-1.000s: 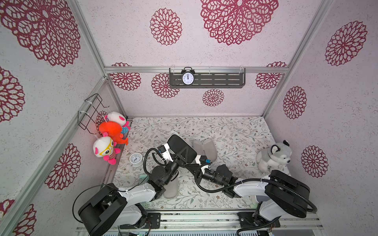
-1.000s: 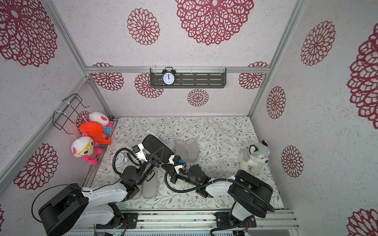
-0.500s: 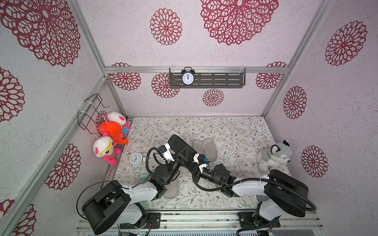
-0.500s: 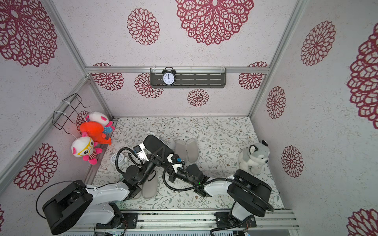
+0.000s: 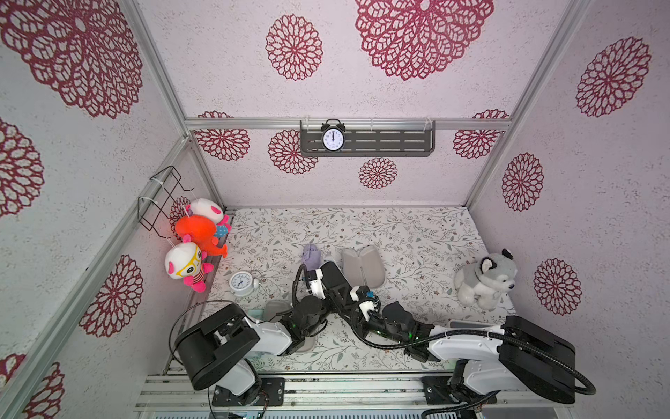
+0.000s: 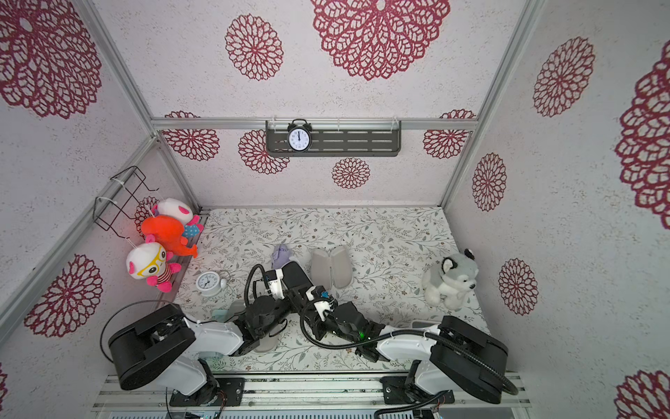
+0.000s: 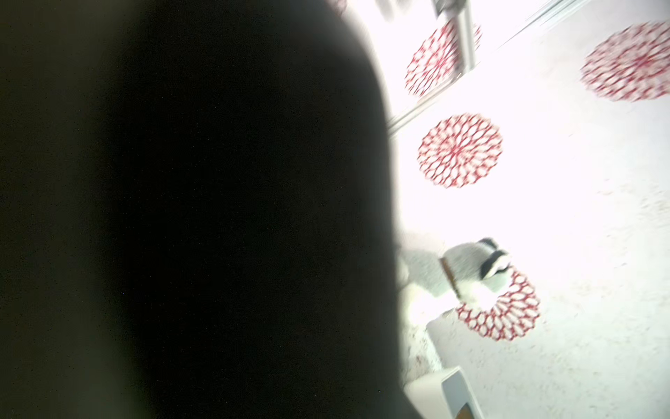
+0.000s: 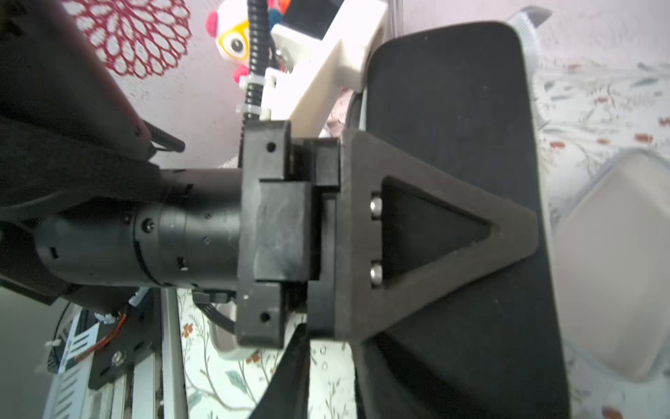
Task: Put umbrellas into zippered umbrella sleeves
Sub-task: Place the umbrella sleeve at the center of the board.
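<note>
A black sleeve (image 5: 331, 274) (image 6: 296, 272) is held tilted above the floral cloth, with my left gripper (image 5: 335, 288) shut on its lower part. In the right wrist view that gripper's triangular finger (image 8: 435, 246) lies flat against the black sleeve (image 8: 453, 90). My right gripper (image 5: 350, 295) (image 8: 326, 366) is right beside it, open, with cloth showing between its fingers. Behind the black sleeve lies a lilac umbrella (image 5: 311, 255). To its right, a sleeve (image 5: 363, 265) lies open with its grey lining up. Another grey-lined sleeve (image 5: 275, 310) lies partly under my left arm. The black sleeve (image 7: 199, 199) fills most of the left wrist view.
A white alarm clock (image 5: 241, 283) lies at the cloth's left edge. A husky plush (image 5: 484, 279) sits at the right. Plush toys (image 5: 197, 232) hang on the left wall below a wire basket (image 5: 161, 197). A shelf (image 5: 391, 139) with a clock is on the back wall.
My right gripper was shut and its jaws have come apart. The black sleeve has shifted a little nearer, and the lilac umbrella now shows behind it. My left gripper's hold is unchanged.
</note>
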{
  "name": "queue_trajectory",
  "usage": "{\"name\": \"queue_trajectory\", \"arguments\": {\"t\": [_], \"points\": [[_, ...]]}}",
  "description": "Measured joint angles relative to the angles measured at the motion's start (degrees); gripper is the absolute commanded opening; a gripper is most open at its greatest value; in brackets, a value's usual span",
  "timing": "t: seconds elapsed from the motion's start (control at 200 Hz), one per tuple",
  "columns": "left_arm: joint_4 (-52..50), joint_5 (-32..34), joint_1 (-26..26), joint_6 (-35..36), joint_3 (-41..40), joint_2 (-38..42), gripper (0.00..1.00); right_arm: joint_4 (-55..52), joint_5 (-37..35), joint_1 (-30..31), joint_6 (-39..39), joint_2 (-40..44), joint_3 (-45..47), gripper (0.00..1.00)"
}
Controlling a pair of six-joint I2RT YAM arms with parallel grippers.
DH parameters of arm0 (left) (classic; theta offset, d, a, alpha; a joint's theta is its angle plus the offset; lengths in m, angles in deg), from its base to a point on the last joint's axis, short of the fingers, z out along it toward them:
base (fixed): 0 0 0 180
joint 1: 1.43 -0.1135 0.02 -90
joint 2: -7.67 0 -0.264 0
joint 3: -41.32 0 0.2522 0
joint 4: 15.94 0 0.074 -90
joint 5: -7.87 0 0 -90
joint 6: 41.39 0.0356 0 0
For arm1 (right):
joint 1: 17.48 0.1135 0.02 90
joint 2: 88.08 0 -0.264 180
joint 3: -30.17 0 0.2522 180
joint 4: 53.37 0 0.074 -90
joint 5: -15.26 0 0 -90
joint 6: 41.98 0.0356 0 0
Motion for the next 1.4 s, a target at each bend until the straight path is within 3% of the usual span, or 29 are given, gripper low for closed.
{"name": "queue_trajectory", "arguments": {"t": [0.16,0.365,0.5,0.67,0.906,1.051,1.231,1.401], "points": [[3.7,1.2,3.6,-2.3,-0.1,-7.1,0.07,-8.3,-5.8,2.0,1.0,4.8,2.4,0.39],[7.3,2.1,7.0,-4.7,0.0,-12.4,0.27,-13.8,-11.5,6.1,2.4,3.2,2.4,0.42],[8.5,3.3,7.6,-6.2,0.0,-14.2,0.34,-14.1,-15.7,7.6,2.9,1.3,2.4,0.43],[10.2,5.6,8.7,-7.0,-0.9,-14.4,0.73,-14.0,-19.0,8.7,3.4,0.0,1.9,0.43],[4.2,5.5,9.4,-7.1,-1.3,-7.9,1.00,-14.9,-20.5,8.9,4.1,0.1,2.2,0.40],[-4.7,4.0,9.6,-6.0,-1.3,-0.1,0.98,-15.1,-20.3,9.0,4.1,1.2,3.7,0.40],[-29.8,3.7,10.0,-4.3,2.4,13.8,0.98,-16.8,-21.0,9.0,4.4,1.7,5.3,0.40],[-44.7,2.7,7.3,-2.8,2.8,23.0,0.98,-18.2,-21.9,8.7,4.3,2.9,6.3,0.40]]}}
